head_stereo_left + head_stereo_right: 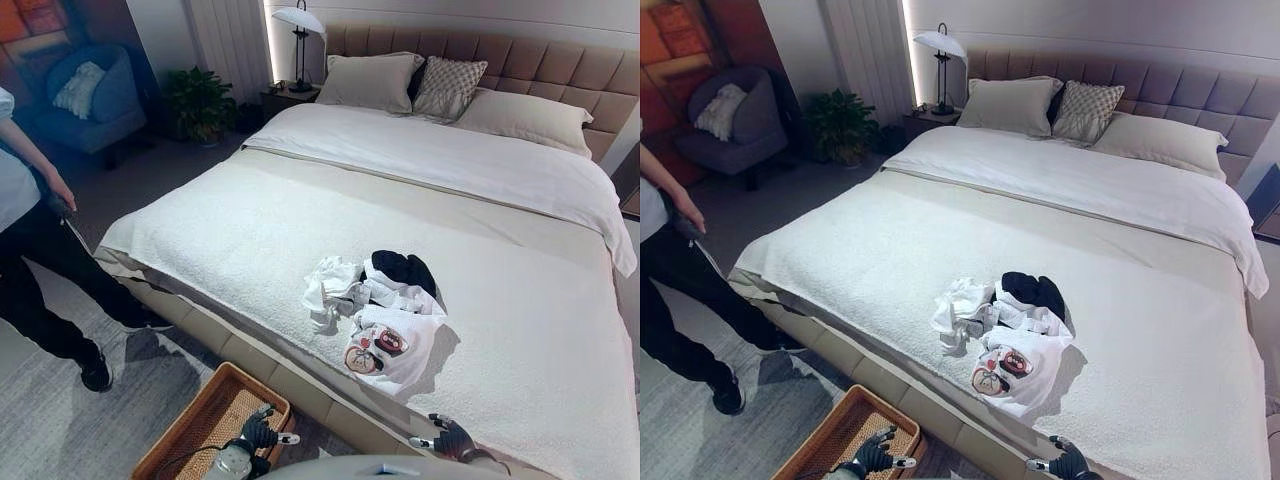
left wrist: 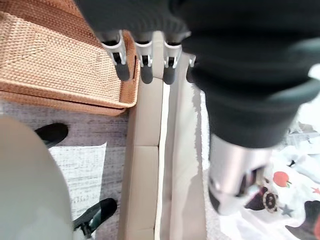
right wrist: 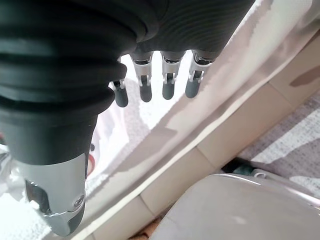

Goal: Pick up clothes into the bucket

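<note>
A small heap of clothes lies on the bed's cream cover near its foot: a white garment with a cartoon print (image 1: pixel 385 345), a black garment (image 1: pixel 402 268) behind it and a crumpled white cloth (image 1: pixel 330 285) to its left. A woven wicker basket (image 1: pixel 205 420) stands on the floor against the bed's foot. My left hand (image 1: pixel 258 432) hovers above the basket's near corner, fingers (image 2: pixel 142 62) straight and holding nothing. My right hand (image 1: pixel 450 438) hangs over the bed's edge short of the printed garment, its fingers (image 3: pixel 167 82) straight and empty too.
A person (image 1: pixel 30 240) in a white top and dark trousers stands on the floor at the left of the bed. Pillows (image 1: pixel 380 80) and a folded duvet fill the bed's head. A lamp (image 1: pixel 298 40), a plant (image 1: pixel 200 100) and a blue armchair (image 1: pixel 95 95) stand beyond.
</note>
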